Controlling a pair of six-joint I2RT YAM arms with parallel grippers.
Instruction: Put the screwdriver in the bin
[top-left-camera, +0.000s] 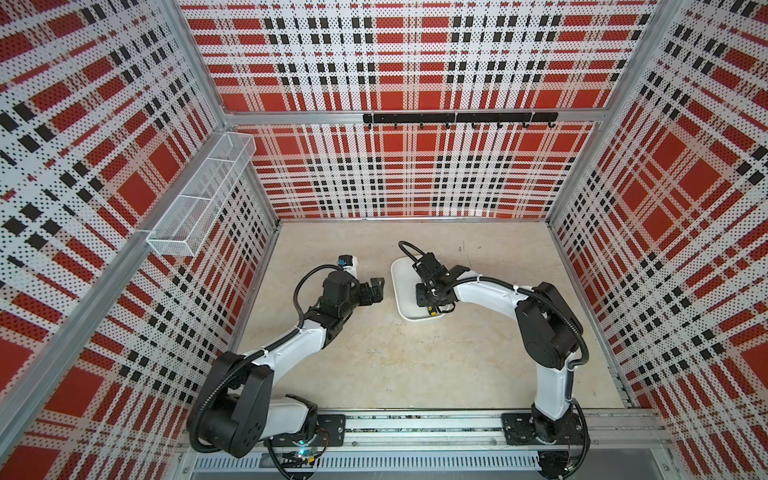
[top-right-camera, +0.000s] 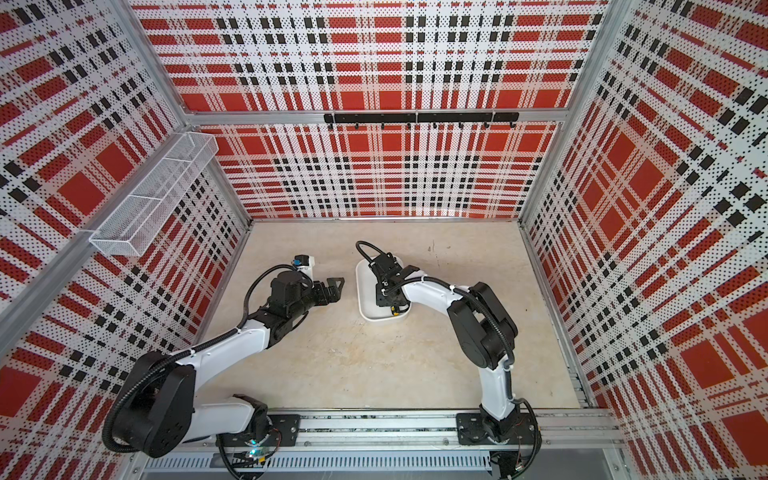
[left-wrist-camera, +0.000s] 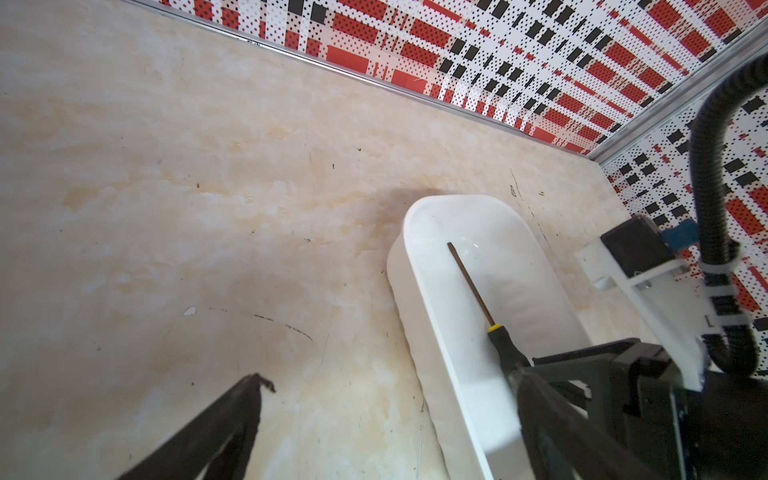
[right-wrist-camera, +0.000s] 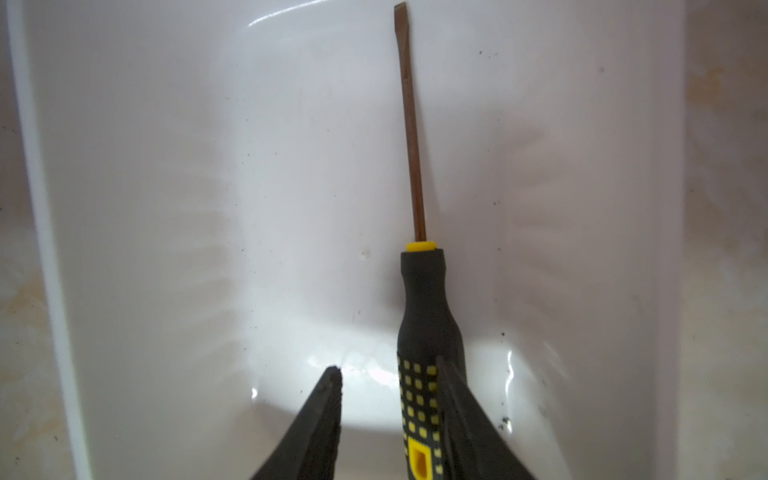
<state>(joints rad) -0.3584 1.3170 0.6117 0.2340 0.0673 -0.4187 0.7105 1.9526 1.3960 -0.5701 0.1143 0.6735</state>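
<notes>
The screwdriver (right-wrist-camera: 419, 299), with a black and yellow handle and a thin dark shaft, lies flat inside the white bin (right-wrist-camera: 166, 208). My right gripper (right-wrist-camera: 386, 368) hangs over the handle end, open. One finger lies against the handle, while the other stands clear of it with a gap. The left wrist view shows the screwdriver (left-wrist-camera: 473, 286) along the bin (left-wrist-camera: 449, 374) floor. In both top views only its yellow end (top-left-camera: 432, 309) (top-right-camera: 394, 309) peeks out under the right gripper (top-left-camera: 424, 296) (top-right-camera: 384, 296). My left gripper (top-left-camera: 376, 286) (left-wrist-camera: 390, 382) is open and empty, left of the bin (top-left-camera: 401, 286) (top-right-camera: 365, 295).
A long white wire-mesh basket (top-left-camera: 199, 195) hangs on the left wall. A black hook rail (top-left-camera: 457, 118) runs along the back wall. Plaid perforated walls close in the beige table (top-left-camera: 395, 365) on three sides.
</notes>
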